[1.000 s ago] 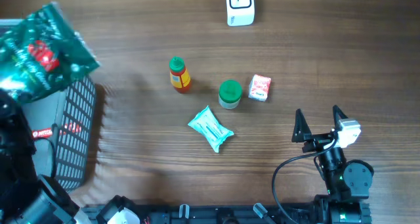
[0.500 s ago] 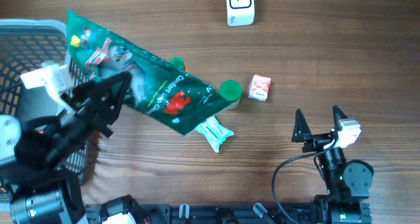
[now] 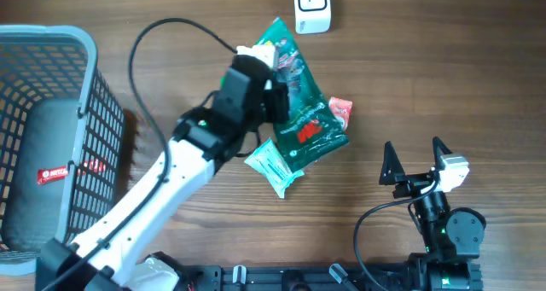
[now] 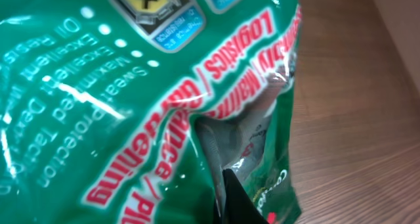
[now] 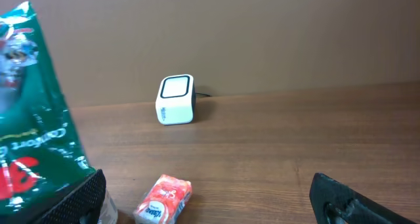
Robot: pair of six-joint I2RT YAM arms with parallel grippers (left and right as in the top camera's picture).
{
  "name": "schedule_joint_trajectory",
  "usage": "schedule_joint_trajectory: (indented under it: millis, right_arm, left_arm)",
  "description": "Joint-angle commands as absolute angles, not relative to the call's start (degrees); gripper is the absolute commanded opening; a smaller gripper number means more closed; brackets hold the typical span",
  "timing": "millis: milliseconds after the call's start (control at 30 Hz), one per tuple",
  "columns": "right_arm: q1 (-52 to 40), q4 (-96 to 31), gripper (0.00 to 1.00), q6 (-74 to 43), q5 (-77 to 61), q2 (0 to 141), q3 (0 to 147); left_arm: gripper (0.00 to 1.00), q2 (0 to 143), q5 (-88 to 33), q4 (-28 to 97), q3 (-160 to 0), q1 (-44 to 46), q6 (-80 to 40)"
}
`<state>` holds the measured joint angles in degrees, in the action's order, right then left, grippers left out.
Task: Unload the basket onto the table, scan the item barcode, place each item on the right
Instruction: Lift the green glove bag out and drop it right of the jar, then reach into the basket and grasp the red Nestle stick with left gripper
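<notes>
The left gripper (image 3: pixel 275 99) is clenched on the green bag (image 3: pixel 303 103), holding it above the middle of the table (image 3: pixel 444 61), a little toward 12 o'clock in the overhead view. The bag hangs lengthwise. Its top corner is near the barcode scanner (image 3: pixel 312 8), at the scanner's 7 o'clock, and its lower end points toward 5 o'clock. The left wrist view is almost filled by the bag's glossy printed face (image 4: pixel 131 119). One dark finger (image 4: pixel 237 199) presses into a crease in the foil.

The white scanner stands at the 12 o'clock edge of the table, apart from the bag. In the right wrist view its window (image 5: pixel 176 87) faces upward.

A small red-and-white packet (image 3: pixel 340 112) lies at the bag's 3 o'clock edge, partly tucked under it. A blue-and-white sachet (image 3: pixel 275 168) lies at the bag's 7 o'clock, also partly covered.

The right gripper (image 3: pixel 415 159) is held at 4 o'clock above the table, its jaws spread wide and holding nothing.

A grey wire basket (image 3: pixel 98 112) sits at 9 o'clock, with a small red packet lying on its grey floor.
</notes>
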<state>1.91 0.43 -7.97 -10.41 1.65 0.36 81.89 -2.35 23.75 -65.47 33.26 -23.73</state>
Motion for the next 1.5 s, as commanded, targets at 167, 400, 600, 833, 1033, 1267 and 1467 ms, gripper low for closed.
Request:
schedule_joint_trajectory:
  millis: [167,400,600,833,1033,1267,1467]
  right_arm:
    - [1.7,0.7,1.0,-9.0,-10.1,1.3,0.3]
    - [1.7,0.7,1.0,-9.1,-10.1,1.3,0.4]
    - [1.7,0.7,1.0,-9.1,-10.1,1.3,0.3]
    - [1.7,0.7,1.0,-9.0,-10.1,1.3,0.3]
    - [1.7,0.7,1.0,-9.0,-10.1,1.3,0.4]
    - [1.7,0.7,1.0,-9.0,-10.1,1.3,0.3]
    - [1.7,0.7,1.0,-9.0,-10.1,1.3,0.3]
  left_arm:
    - [0.04,93.5,2.5,17.0,-67.9,40.3,-22.7]
    - [0.1,98.5,2.5,13.5,-68.0,46.7,-22.9]
    - [0.41,100.5,12.0,14.6,-68.8,49.6,-22.9]
    - [0.49,99.7,20.8,23.0,-76.4,49.6,-22.9]
    - [0.49,90.7,35.0,31.1,-78.8,47.1,-22.9]
    - [0.46,74.4,35.0,39.1,-78.8,33.6,-23.6]
    - [0.44,64.1,33.0,48.8,-78.8,7.7,-36.3]
